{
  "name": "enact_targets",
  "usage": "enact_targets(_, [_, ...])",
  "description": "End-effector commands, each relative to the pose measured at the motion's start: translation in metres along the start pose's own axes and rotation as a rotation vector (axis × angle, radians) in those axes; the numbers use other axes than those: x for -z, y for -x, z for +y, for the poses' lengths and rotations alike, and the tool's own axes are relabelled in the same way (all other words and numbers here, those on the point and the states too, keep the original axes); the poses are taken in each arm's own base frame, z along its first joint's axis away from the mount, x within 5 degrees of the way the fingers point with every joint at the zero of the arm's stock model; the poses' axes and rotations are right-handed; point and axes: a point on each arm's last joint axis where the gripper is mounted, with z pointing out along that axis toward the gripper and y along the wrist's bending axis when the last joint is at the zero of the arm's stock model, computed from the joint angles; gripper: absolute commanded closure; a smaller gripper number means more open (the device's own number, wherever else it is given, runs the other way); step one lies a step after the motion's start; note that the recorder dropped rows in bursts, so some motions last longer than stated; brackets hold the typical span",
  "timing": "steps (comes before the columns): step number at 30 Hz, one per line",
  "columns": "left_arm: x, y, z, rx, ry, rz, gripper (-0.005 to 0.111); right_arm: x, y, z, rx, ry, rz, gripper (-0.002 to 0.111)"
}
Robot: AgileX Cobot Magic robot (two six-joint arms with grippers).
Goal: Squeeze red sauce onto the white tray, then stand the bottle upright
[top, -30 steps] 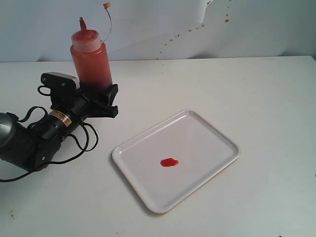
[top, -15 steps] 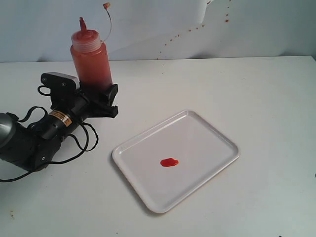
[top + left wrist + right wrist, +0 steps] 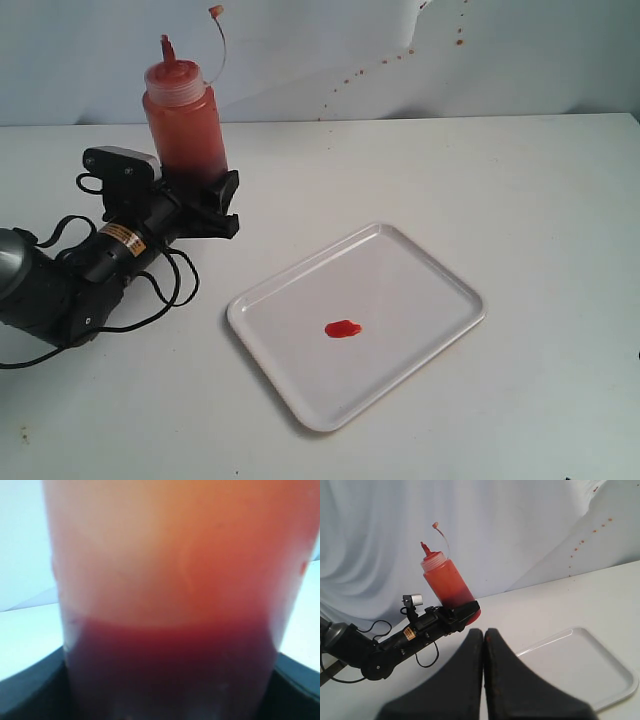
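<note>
- Left fingers are closed around the lowest part of the bottle, one on each side of it; in the left wrist view they show as dark shapes at both edges of the bottle.
- Right fingers are pressed together along their full length and hold nothing. They sit well apart from the bottle, with the white tray just beyond them.
- Bottle position: upright, base raised off the surface, at the far left side near the backdrop. In the exterior view it is well apart from the white tray.
- Bottle top: the red nozzle cap points up, and the small tip cap hangs out to one side on its thin tether.
- Bottle contents: seen through the plastic, the fill is dark red in the lower part and a paler orange above.
- Red sauce: one small glossy oval blob lies on the tray floor, roughly central and slightly toward the near rim.
- Tray: lies flat on the surface, turned at an angle to the surface edge.
- Left arm: lies low over the surface, with black cable looped beside it.
- Backdrop: carries a scatter of small reddish specks.
</note>
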Motion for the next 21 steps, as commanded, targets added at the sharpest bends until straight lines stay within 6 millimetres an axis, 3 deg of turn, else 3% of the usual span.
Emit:
enact_targets(1, [-0.002, 0.010, 0.001, 0.012, 0.002, -0.080, 0.107, 0.000, -0.001, -0.001, -0.012, -0.001, 0.002, 0.108])
enact_targets(16, [-0.002, 0.010, 0.001, 0.016, 0.002, -0.078, 0.107, 0.000, -0.001, -0.001, -0.012, -0.001, 0.002, 0.108])
enact_targets(21, [-0.002, -0.003, 0.000, 0.026, -0.009, -0.042, 0.107, 0.000, -0.001, -0.001, -0.012, -0.001, 0.002, 0.108])
